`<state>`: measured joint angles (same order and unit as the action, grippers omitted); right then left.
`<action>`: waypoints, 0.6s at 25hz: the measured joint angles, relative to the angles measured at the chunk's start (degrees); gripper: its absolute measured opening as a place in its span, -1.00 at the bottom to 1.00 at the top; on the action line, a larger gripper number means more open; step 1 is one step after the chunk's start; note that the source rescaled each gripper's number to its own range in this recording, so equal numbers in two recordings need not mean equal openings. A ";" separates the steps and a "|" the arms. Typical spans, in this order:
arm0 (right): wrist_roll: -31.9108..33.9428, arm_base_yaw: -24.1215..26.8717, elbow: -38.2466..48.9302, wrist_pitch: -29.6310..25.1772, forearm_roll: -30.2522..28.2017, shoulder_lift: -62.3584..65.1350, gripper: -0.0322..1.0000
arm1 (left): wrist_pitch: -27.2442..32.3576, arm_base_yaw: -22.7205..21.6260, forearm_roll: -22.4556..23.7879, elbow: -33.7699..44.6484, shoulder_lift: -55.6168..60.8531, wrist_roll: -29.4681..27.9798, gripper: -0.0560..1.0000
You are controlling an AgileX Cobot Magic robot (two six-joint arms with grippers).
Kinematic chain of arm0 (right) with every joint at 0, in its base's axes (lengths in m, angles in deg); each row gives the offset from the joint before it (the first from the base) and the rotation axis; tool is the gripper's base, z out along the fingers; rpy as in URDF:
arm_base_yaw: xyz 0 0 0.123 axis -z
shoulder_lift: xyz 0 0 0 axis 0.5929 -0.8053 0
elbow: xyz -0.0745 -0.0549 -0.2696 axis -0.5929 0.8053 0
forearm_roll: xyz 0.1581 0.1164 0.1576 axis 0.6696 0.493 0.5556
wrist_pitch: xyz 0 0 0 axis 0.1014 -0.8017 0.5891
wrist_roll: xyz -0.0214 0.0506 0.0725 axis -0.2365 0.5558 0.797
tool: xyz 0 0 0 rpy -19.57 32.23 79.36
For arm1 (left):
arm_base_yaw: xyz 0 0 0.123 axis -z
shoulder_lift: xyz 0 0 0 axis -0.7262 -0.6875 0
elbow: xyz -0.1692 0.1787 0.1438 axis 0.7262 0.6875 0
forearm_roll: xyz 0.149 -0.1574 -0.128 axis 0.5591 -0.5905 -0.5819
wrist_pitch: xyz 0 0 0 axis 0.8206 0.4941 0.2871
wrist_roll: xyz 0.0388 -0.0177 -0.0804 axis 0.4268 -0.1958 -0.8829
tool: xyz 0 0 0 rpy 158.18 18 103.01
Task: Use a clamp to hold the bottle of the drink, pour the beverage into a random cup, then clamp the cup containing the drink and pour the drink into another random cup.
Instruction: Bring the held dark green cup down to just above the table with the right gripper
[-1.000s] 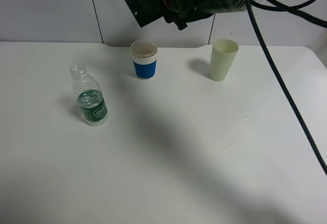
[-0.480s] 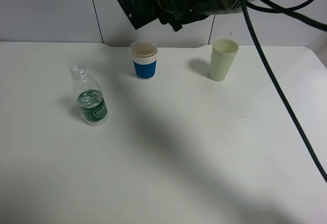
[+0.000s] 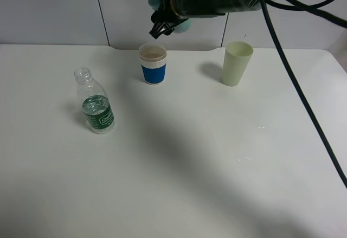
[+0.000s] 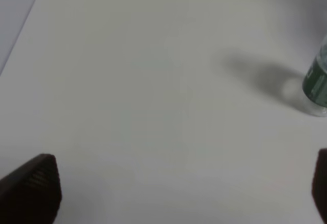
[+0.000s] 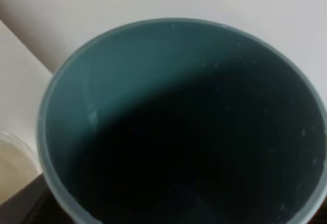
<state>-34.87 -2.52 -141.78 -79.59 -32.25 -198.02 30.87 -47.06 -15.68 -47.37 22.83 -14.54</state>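
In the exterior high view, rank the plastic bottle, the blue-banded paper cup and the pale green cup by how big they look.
1. plastic bottle, clearly tallest.
2. and 3. pale green cup and blue-banded paper cup: nearly alike. Both also stand farther back than the bottle, so true sizes stay unsure.

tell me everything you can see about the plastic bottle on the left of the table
The plastic bottle is small, clear and ribbed, with a dark green label around its lower half. Its cap is off, the neck open. It stands upright on the white table, left of the blue-sleeved cup, casting a soft shadow. Nothing grips or touches it. The left wrist view catches only its base and label.
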 joint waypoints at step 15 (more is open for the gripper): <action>-28.06 -1.33 -0.17 -2.09 51.11 9.52 -0.93 | -0.02 0.00 0.00 0.00 0.00 0.00 1.00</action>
<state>-62.93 -3.85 -141.96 -81.69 18.86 -188.50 30.85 -47.06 -15.68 -47.37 22.83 -14.54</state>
